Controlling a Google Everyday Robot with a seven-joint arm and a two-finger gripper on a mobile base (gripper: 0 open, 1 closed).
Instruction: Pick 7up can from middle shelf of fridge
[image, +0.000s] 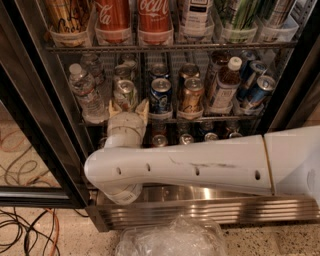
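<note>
Tool (128, 107) at 7up can (125, 93), between water bottle (86, 93) and blue can (161, 95)

The white arm (200, 165) is reaching in from the right edge, lying nearly level across the lower view. At its left end it is bending at a rounded elbow (107, 172), with the wrist (122, 131) pointing upward. The claw (128, 106) is sitting atop the wrist, left of centre, holding its two fingers (144, 107) apart.

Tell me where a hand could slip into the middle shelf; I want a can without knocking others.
Barely anywhere. The middle shelf is packed side to side, and the gripper sits at the 7up can. A slim gap shows between the water bottle and that can.
</note>
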